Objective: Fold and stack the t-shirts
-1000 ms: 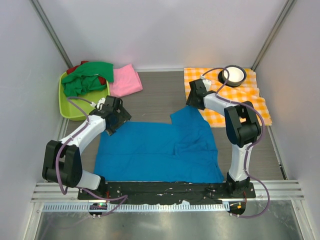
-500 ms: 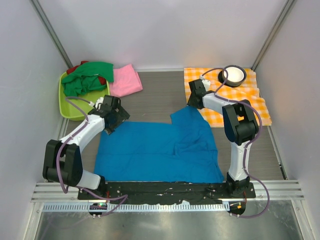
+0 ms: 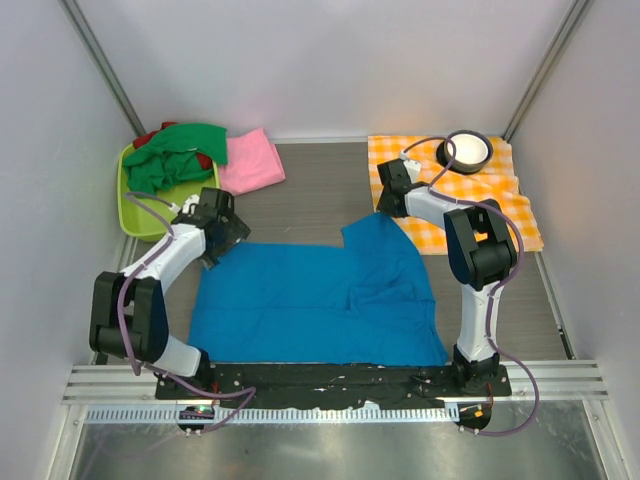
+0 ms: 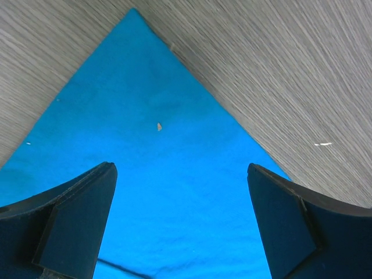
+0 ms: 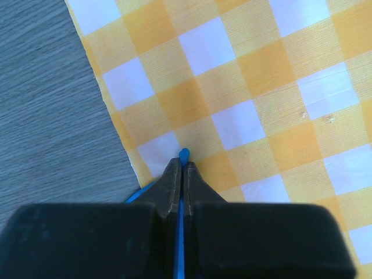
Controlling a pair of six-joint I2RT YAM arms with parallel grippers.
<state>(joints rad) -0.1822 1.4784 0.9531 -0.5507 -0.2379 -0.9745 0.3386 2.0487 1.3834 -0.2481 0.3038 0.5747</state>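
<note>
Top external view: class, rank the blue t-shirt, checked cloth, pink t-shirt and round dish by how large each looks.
Largest to smallest:
1. blue t-shirt
2. checked cloth
3. pink t-shirt
4. round dish

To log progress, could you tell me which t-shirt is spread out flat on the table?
The blue t-shirt, between the arms; the pink t-shirt lies folded up beside the bin holding the green t-shirt and red t-shirt.

Left arm (image 3: pixel 165 260) reaching forward, wrist pitching down. Left gripper (image 4: pixel 180 174) hovering, fingers (image 4: pixel 75 215) standing wide apart. Right arm (image 3: pixel 470 250) stretching forward-left. Right gripper (image 5: pixel 181 164) pressing fingers together, pinching sliver of blue t-shirt (image 5: pixel 183 154).
</note>
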